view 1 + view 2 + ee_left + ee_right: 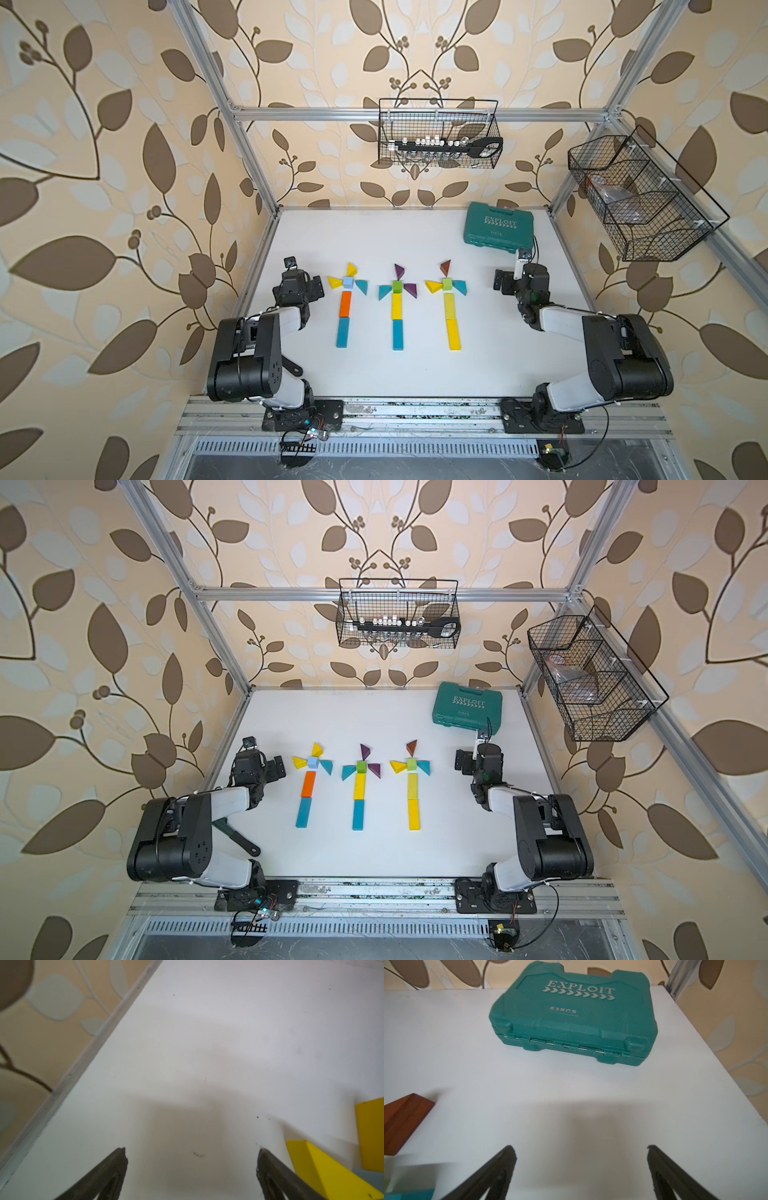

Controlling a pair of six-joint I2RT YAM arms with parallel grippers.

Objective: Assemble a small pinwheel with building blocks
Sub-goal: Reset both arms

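I see the building blocks (397, 306) laid flat on the table (415, 241) as three pinwheels side by side. Each stem of two bars runs from the arm bases toward the far wall, with a cube and three wedges at the far end. No loose block shows anywhere, so I judge the build done or very nearly so.

The left hand (192, 1151) hangs over bare table just left of the left pinwheel, level with its pale-blue cube (348, 283). A yellow wedge (324, 1169) sits close beside one fingertip, not touching it. The right hand (581, 1148) hangs to the right of the right pinwheel, a little further off, with the brown wedge (404, 1122) to its side and the teal case (571, 1014) ahead.

Both hands are spread wide and hold nothing. The middle pinwheel lies between them, about equally far from each, so either arm could give it a last nudge.
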